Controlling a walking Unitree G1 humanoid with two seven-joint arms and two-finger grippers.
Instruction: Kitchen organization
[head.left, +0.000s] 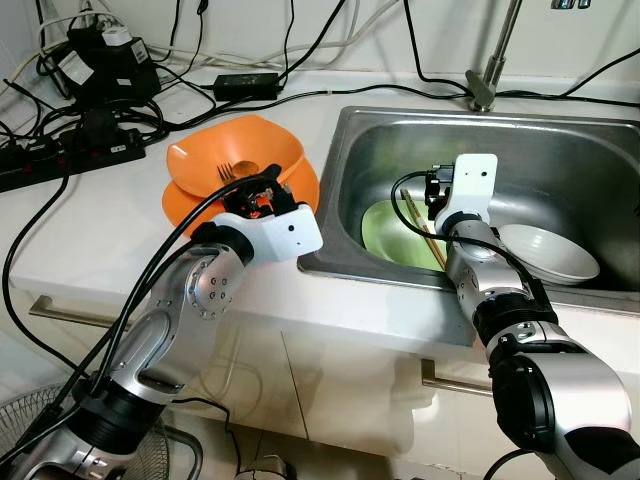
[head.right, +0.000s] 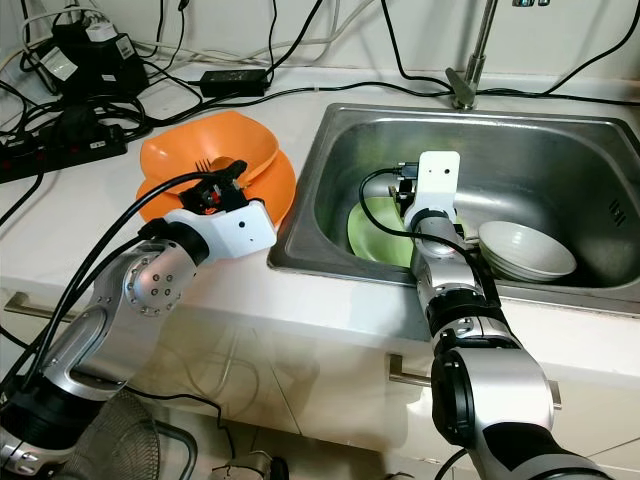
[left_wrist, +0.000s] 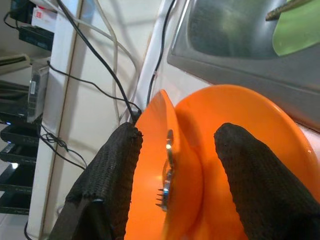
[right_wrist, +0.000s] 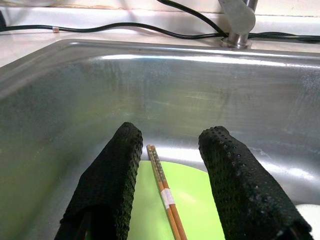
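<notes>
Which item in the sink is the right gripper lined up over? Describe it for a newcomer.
Look in the steel sink, at the green plate beside the white bowl. The chopsticks lie on that plate, between the open right gripper fingers: a thin wooden pair.

Orange bowl (head.left: 237, 150) sits tilted on an orange plate (head.left: 300, 186) on the bench, just left of the sink (head.left: 560, 140); a metal fork (head.left: 227, 172) lies inside the bowl. In the sink: a green plate (head.left: 385, 235) with a pair of wooden chopsticks (right_wrist: 164, 195) lying across it, and a white bowl (head.left: 548, 252) to its right, apparently touching its edge.
</notes>
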